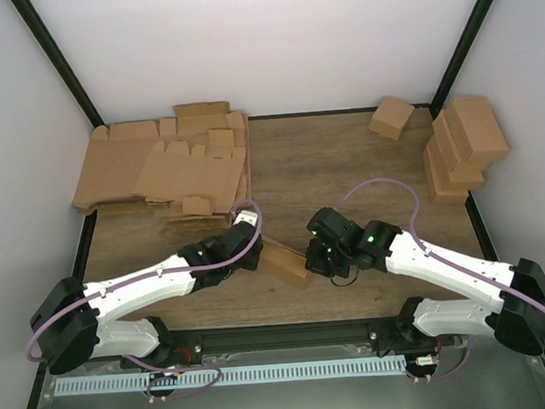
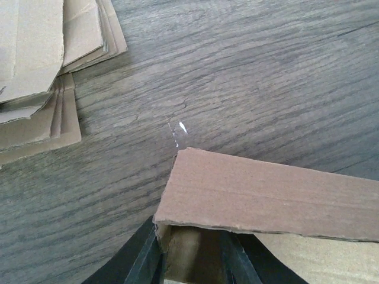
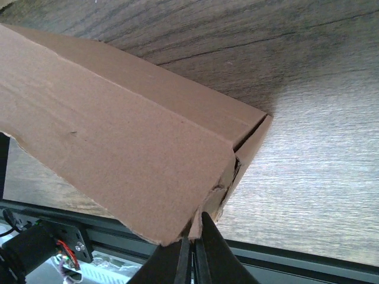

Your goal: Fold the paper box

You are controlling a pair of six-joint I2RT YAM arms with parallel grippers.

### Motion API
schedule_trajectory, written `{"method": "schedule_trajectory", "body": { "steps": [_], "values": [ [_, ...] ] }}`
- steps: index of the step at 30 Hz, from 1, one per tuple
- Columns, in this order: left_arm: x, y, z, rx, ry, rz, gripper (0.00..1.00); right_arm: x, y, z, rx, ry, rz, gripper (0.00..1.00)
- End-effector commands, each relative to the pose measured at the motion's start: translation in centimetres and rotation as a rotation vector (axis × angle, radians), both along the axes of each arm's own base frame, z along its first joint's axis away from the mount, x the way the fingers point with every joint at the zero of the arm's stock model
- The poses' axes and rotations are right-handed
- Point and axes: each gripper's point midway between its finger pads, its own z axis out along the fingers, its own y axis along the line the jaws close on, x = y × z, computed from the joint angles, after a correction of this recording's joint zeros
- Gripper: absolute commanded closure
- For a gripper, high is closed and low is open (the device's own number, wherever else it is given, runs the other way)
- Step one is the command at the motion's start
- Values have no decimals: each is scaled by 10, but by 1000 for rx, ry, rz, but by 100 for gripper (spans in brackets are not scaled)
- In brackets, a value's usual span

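Now: box (image 1: 286, 262) on table (image 1: 364, 179), near front edge, lying between both arms. Left gripper (image 1: 255, 246) part open at box's left end, fingers (image 2: 145, 257) either side of cardboard wall. Right gripper (image 1: 316, 258) pinched tight on thin cardboard edge at right end; corner seam there gaping. Flat blanks (image 1: 167, 165) stacked far left, folded boxes (image 1: 465, 144) far right.

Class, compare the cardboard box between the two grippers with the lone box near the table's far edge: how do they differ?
The held box is gripped at its right end by the right gripper, with the left gripper part open at its left end; the lone box sits untouched. The held box has an open end; the lone box looks closed. Both are brown cardboard.
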Motion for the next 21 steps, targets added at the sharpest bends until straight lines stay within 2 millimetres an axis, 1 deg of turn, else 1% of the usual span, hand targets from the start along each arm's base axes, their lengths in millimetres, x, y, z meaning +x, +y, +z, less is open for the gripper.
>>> {"method": "schedule_trajectory", "body": {
  "steps": [1,3,7,9,15,17,21],
  "values": [
    [-3,-12,2,-6,9,-28,73,-1,11,8,95,17,-20,99],
    [-3,-12,2,-4,8,-28,73,-2,9,7,93,25,-28,99],
    [-3,-13,2,1,6,-29,73,1,7,12,118,22,-53,99],
    [-3,-13,2,3,6,-29,73,1,6,11,120,25,-66,99],
    [-4,-13,1,7,6,-29,73,-5,4,-1,124,59,-82,99],
    [-4,-13,1,6,8,-30,73,-6,5,-2,133,68,-84,99],
    [-4,-14,1,5,8,-30,73,-6,0,-6,111,66,-92,99]
  ]
}}
